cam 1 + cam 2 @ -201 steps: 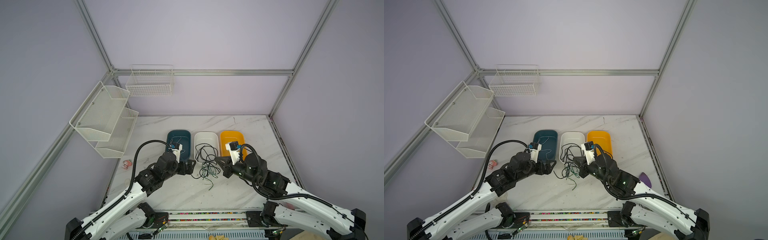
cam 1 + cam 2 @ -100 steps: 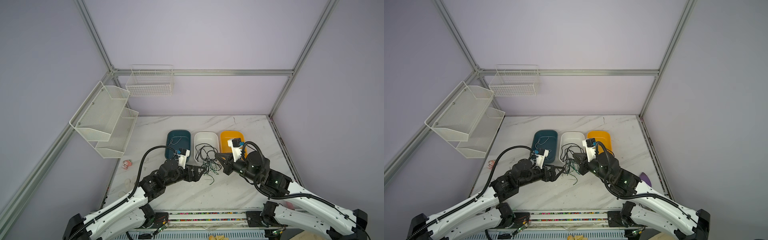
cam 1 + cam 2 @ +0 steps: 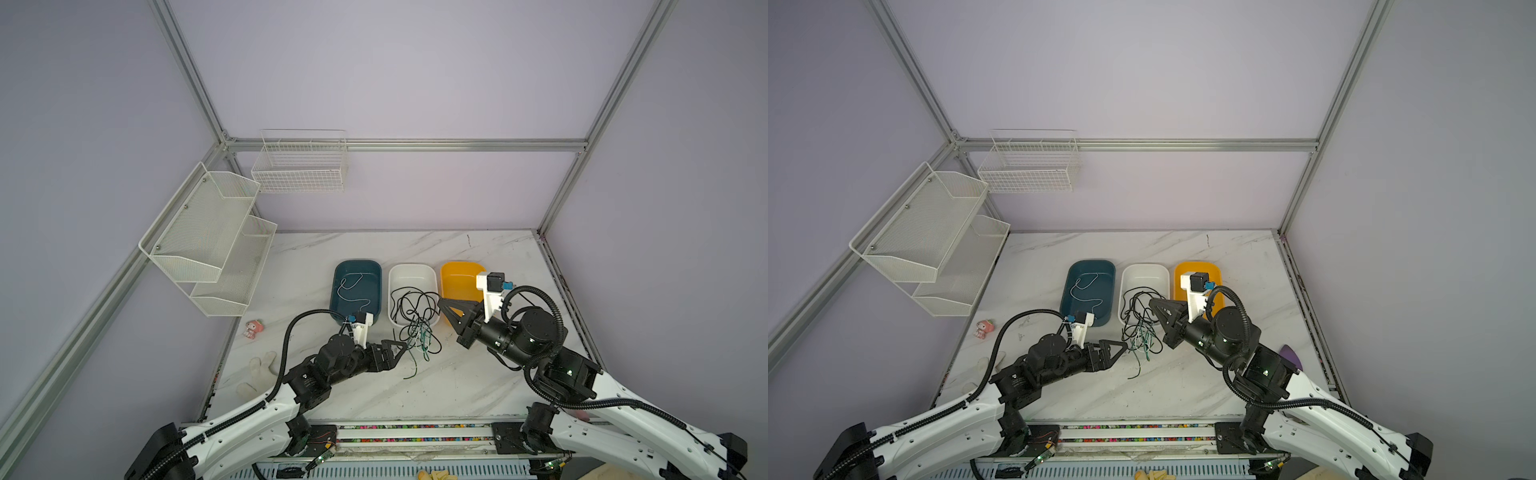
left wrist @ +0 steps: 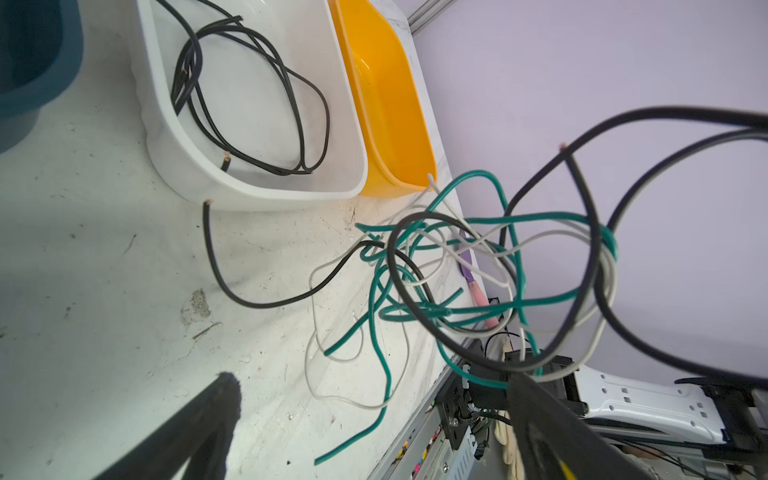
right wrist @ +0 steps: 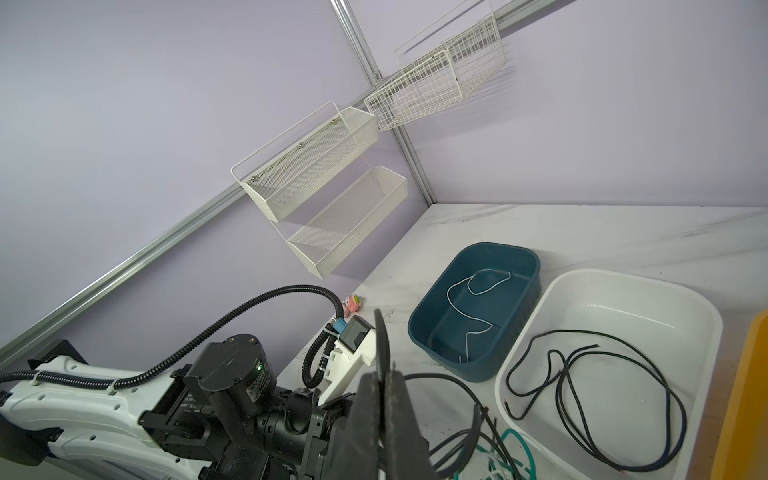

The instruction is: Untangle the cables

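1. In a top view, low in the middle of the frame, the left gripper (image 3: pixel 395 348) has come down and forward from the near end of the blue bin (image 3: pixel 358 262). It now sits at the left edge of the cables (image 3: pixel 417 332), jaws wide and holding nothing.
2. In a top view, the right gripper (image 3: pixel 1152 302) has risen toward the white bin (image 3: pixel 1144 266), clamped shut. The cables hang from it at mid-frame, drawn up off the table.
3. From the left wrist, we see green, white and black loops of the cables (image 4: pixel 540 217) hanging just ahead of its fingers (image 4: pixel 195 432), with none between them. A black cable (image 4: pixel 327 124) lies alone in the white bin.
4. From the right wrist, the fingers (image 5: pixel 374 407) are pressed together and a black strand (image 5: pixel 440 378) leaves them. A white cable (image 5: pixel 490 272) lies alone in the blue bin.
5. We judge that the lift has loosened the knot. The left gripper is placed to take a green or white strand and pull it free.
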Available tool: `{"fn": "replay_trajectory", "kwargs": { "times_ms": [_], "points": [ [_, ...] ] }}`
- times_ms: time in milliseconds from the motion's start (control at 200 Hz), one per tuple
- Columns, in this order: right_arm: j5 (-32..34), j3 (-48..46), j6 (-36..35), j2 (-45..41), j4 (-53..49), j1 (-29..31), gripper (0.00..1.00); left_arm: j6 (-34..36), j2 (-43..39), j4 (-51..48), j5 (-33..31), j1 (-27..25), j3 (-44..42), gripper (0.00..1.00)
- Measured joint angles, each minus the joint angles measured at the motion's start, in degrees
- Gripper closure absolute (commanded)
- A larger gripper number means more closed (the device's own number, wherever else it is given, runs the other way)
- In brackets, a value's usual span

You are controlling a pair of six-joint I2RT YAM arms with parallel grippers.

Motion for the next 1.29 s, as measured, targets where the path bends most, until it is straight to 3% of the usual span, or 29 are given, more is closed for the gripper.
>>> {"fn": "replay_trajectory", "kwargs": {
  "times_ms": [275,645,1035,1295],
  "points": [
    [-2.21,-2.16,2.01,-0.33,2.14,0.0,1.0,-8.72,-2.6,9.53,-1.53,0.0,-5.66,0.04],
    [-3.23,-0.87,2.25,-0.61,4.57,0.0,1.0,-10.47,3.19,16.98,0.5,-0.35,-6.16,0.05],
    [-6.43,5.33,3.74,2.75,4.59,0.0,1.0,-11.76,12.39,24.37,2.64,-1.53,-6.36,0.32],
    [-8.79,6.67,4.96,2.8,4.68,0.0,1.0,-11.67,14.69,26.36,2.82,-1.86,-6.51,0.29]
  ]
}}
